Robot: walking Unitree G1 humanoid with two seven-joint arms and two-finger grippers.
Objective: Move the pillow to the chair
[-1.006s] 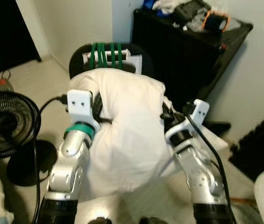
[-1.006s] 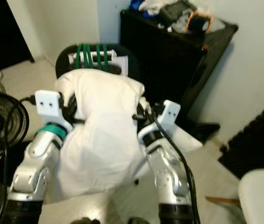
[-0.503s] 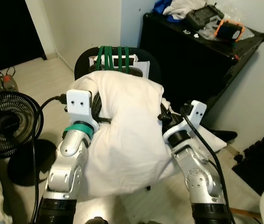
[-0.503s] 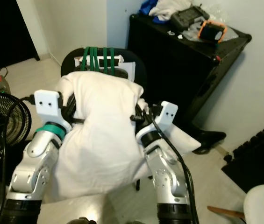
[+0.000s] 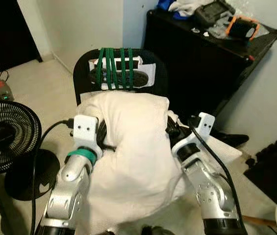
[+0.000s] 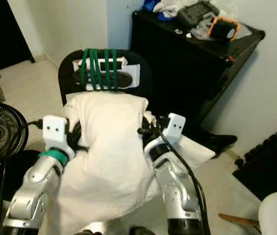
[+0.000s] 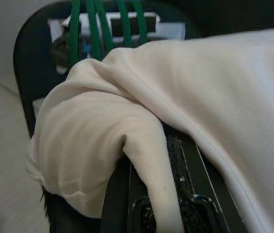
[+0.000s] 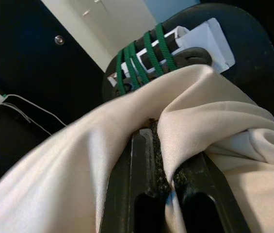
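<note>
White cotton pillow [image 5: 133, 147] is pinched from both sides, w/ the left gripper [image 5: 101, 134] on one edge and the right gripper [image 5: 173, 129] on the other. Makes sense imo, since it's big and floppy and one grip would let it sag and drag. Both wrist views show a fold of fabric clamped btwn the black fingers [image 8: 141, 170], so each pincer is closed down nearly all the way on cloth, not on the stuffing. The lower end of the pillow hangs down btwn the two arms.

Pillow sits right in front of the black office chair [image 5: 82, 73], its top edge just below the backrest, which has green straps [image 5: 114, 66] wrapped around a white box [image 5: 145, 71]. Can't tell if it's resting on the seat yet bc the pillow hides it, but it looks close to drop-off.

Room: pale smooth floor [image 5: 45, 93], black standing fan [image 5: 3, 134] to the robot's left, black cabinet [image 5: 202, 68] against the wall to the right w/ an orange-edged gadget [image 5: 239, 27] and some clothes [image 5: 182, 6] on top. Dark doorway [image 5: 3, 32] far left.
</note>
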